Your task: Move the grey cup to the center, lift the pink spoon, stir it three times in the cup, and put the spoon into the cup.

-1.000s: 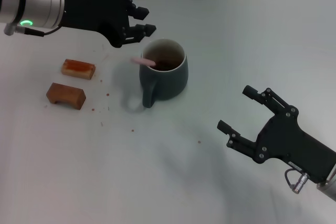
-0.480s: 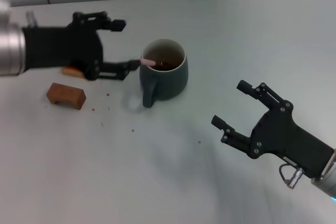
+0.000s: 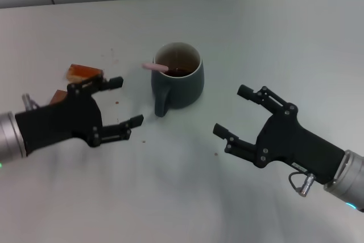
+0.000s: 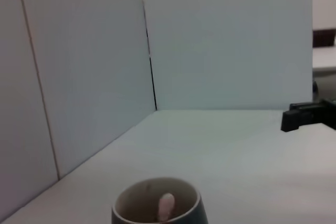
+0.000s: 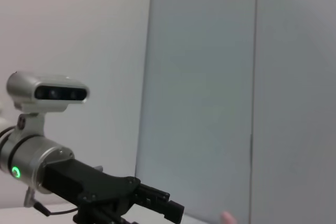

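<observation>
The cup [image 3: 178, 79] stood mid-table, handle toward the near side, with the spoon [image 3: 156, 67] resting inside, its pink handle leaning out over the left rim. The left gripper [image 3: 118, 101] hung open and empty near-left of the cup, beside two brown blocks [image 3: 85, 73]. The right gripper [image 3: 235, 112] hung open, empty, near-right.

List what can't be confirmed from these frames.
- Pink spoon bowl: head view, sunk inside the grey cup.
- Nearer brown block: head view, mostly behind the left gripper.
- Cup's lower body: left wrist view, cut off by the frame edge.
- Right gripper: absent from its own wrist view.
</observation>
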`<move>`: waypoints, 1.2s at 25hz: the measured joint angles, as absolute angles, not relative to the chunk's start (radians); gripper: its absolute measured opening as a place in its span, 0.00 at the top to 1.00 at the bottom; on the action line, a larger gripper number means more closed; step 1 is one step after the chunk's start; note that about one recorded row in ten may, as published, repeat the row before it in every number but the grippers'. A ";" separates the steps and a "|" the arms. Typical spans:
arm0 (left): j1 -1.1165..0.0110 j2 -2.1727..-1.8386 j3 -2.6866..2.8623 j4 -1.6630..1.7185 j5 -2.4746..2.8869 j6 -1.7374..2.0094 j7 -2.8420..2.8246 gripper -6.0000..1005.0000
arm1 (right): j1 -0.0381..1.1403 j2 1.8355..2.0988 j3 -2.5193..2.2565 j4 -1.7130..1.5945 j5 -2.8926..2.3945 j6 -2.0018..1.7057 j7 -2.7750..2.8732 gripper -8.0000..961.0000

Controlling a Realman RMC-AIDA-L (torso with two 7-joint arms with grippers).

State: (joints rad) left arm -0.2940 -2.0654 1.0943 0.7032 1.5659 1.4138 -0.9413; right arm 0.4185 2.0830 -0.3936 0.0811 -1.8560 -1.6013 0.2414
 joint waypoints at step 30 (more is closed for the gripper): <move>-0.252 -2.074 1.102 0.596 1.440 1.460 -0.827 0.15 | 0.463 2.080 -0.418 0.083 -1.856 -1.534 0.289 0.13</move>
State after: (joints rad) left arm -0.2524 -2.0740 1.1021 0.5963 1.4397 1.4602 -0.8268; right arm 0.4634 2.0801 -0.4179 0.0827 -1.8560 -1.5338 0.2890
